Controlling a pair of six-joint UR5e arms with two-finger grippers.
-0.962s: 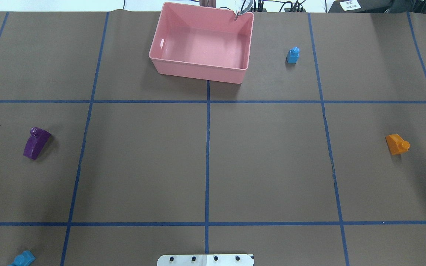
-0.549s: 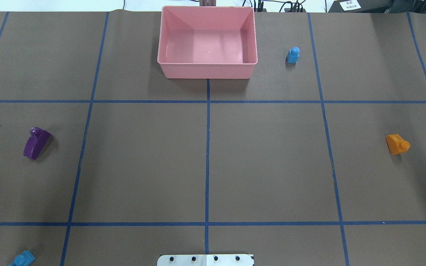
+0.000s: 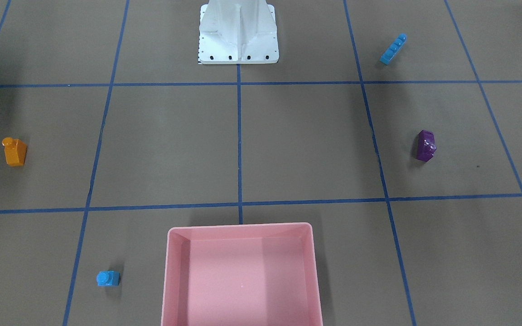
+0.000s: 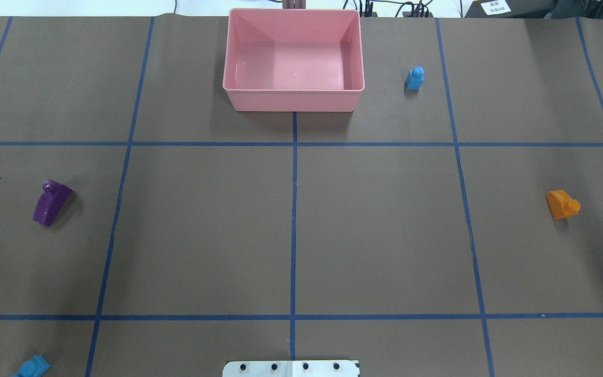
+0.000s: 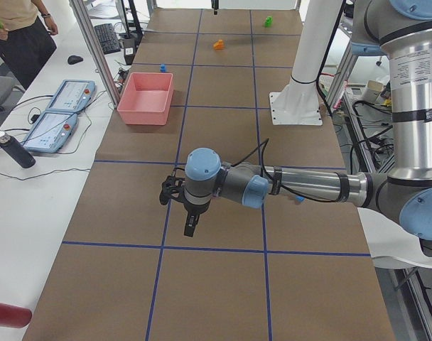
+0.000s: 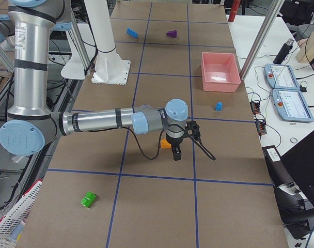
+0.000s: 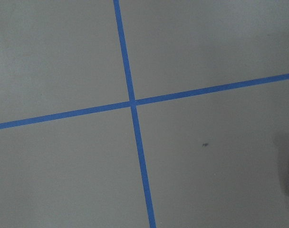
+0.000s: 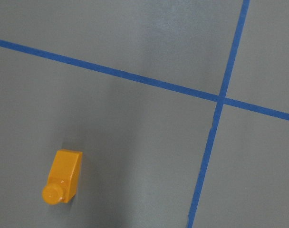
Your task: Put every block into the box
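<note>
The pink box [image 4: 293, 99] stands empty at the table's far middle. The orange block [image 4: 562, 204] lies at the right, the purple block [image 4: 51, 202] at the left, the small blue block [image 4: 414, 78] right of the box, and the long blue block [image 3: 393, 49] near my left side. The green block [image 6: 88, 199] lies far out on my right. My left gripper [image 5: 190, 227] shows only in the exterior left view; my right gripper [image 6: 176, 154] shows in the exterior right view, beside the orange block [image 6: 166, 144], and at the top edge of the exterior left view. I cannot tell whether either is open or shut.
The white metal base [image 4: 291, 368] stands at the near middle. Blue tape lines grid the brown table. An operator [image 5: 17, 35], teach pendants [image 5: 60, 106] and a dark bottle [image 5: 13, 150] are on the side bench beyond the table's far edge.
One second ago the box sat skewed with something pale at its far right corner. It then turned square and shifted slightly right. The blocks have not moved.
</note>
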